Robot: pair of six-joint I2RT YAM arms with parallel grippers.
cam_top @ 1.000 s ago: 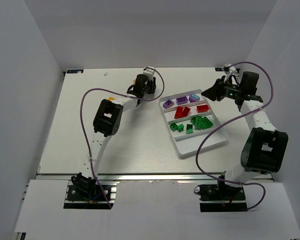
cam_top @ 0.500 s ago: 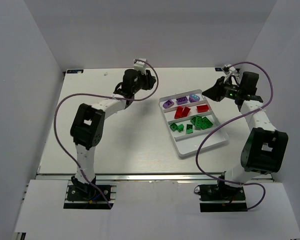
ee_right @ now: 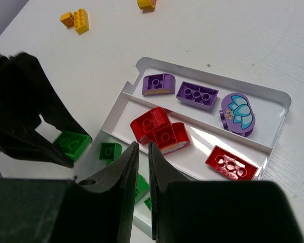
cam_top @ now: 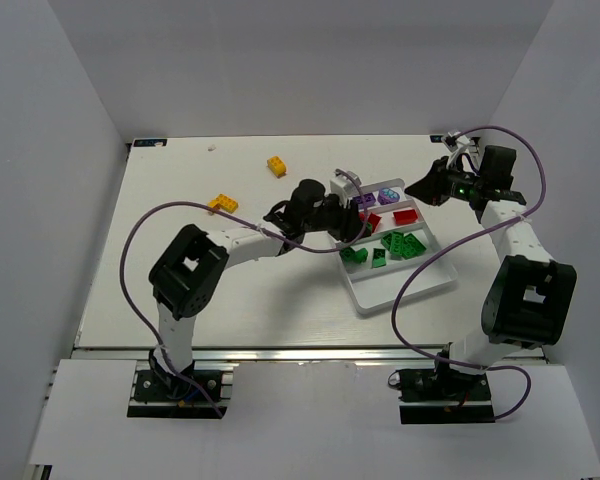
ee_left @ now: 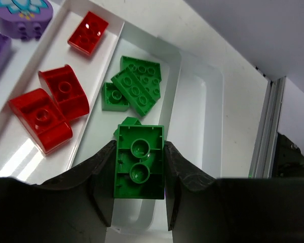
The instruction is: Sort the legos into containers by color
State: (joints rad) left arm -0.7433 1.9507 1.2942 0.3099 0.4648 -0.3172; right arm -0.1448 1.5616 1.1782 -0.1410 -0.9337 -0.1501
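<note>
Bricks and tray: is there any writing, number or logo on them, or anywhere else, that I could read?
No readable text anywhere in these views.
Purple brick: a printed flower, no words.
Dark strip at the far left, top view: too small to read.

No writing or numbers can be read anywhere; one purple lego bears a pale lotus-flower print.
</note>
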